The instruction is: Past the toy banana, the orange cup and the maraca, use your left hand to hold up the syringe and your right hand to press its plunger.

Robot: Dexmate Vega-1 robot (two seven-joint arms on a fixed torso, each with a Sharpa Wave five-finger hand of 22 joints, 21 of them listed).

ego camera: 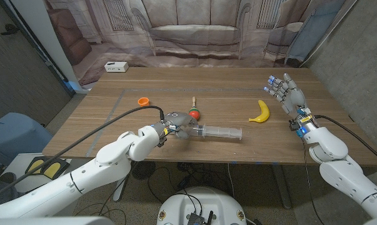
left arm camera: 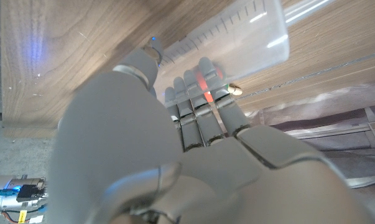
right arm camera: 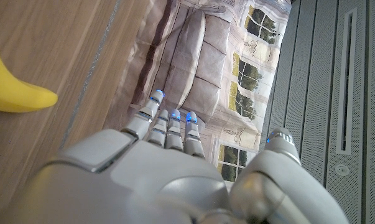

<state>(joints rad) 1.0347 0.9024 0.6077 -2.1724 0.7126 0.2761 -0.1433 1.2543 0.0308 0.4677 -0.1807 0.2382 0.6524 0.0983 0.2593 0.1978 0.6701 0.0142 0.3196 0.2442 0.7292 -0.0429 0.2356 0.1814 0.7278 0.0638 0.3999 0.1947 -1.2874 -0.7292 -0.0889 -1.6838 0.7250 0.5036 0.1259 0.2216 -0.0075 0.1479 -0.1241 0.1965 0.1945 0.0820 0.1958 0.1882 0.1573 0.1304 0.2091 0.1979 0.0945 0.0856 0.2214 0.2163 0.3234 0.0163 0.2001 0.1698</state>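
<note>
A clear syringe [ego camera: 219,132] lies on its side near the table's front edge, plunger pointing to the robot's right. My left hand [ego camera: 175,127] covers its barrel end. In the left wrist view the thumb and fingers [left arm camera: 199,74] of my left hand [left arm camera: 175,143] close on either side of the syringe barrel [left arm camera: 237,31]. Just behind it lies the maraca [ego camera: 194,113] with a red and green head. The orange cup [ego camera: 143,100] stands further left. The yellow toy banana [ego camera: 261,111] [right arm camera: 13,93] lies to the right. My right hand [ego camera: 288,94] [right arm camera: 162,180] is raised beyond the banana, fingers spread, holding nothing.
A small white box [ego camera: 115,67] sits at the table's far left corner. A printed sofa backdrop hangs behind the wooden table [ego camera: 238,84]. A black cable runs along my left arm. Faint tape lines mark the tabletop on the left.
</note>
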